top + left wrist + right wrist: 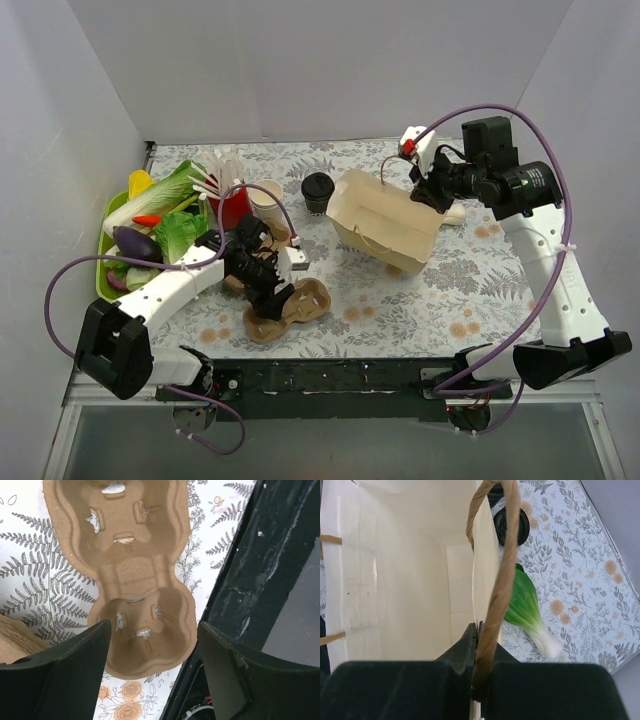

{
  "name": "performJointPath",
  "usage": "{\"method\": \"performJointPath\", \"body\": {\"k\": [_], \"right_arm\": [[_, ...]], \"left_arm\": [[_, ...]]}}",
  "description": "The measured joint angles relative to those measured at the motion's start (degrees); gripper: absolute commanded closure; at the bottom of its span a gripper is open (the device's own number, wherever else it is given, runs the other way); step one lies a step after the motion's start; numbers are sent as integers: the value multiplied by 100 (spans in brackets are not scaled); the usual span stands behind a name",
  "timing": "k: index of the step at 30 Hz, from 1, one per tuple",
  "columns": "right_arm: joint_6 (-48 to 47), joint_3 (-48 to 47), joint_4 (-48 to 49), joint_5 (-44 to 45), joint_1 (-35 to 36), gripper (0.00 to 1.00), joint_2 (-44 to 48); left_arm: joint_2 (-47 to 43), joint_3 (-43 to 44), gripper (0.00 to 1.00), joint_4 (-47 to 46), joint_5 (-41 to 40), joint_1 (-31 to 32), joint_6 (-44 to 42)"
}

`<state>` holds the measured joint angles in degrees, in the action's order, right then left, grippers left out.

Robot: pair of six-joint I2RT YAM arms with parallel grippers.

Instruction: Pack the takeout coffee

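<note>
i have the right gripper (476,647) clamped tight on the rim of the paper bag (385,222), right where its twisted paper handle (501,570) runs down into the jaws. the bag sits tilted on the table, its mouth open towards the overhead camera. the takeout coffee (318,190) stands upright on the floral table (470,290), outside the bag and just beside its left corner, with the lidless paper cup (266,198) and the red cup (228,208) to its left. my left gripper (150,665) hangs over the pulp cup carrier (135,575) near the front edge, jaws spread wide with nothing between them. its fingers (75,675) straddle the carrier's near pocket, and i cannot tell whether they touch it. a bok choy (526,607) lies on the table just beside the bag's outer wall. vegetables fill the green tray (101,240) at far left.
</note>
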<state>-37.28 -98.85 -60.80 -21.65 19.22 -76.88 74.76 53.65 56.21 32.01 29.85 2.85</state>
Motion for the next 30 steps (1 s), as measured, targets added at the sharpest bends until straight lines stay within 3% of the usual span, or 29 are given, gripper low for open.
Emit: {"method": "performJointPath", "body": {"k": [13,22,30], "right_arm": [[632,280,278,129,0,99,79],[717,426,389,162,0,99,133],[715,459,422,188,2,99,138]], "left_arm": [[-212,-463,40,-1217,-719,260,1392],[-190,-540,49,-1598,-752,337,1567],[-144,-643,45,-1628,-758,468,1545]]}}
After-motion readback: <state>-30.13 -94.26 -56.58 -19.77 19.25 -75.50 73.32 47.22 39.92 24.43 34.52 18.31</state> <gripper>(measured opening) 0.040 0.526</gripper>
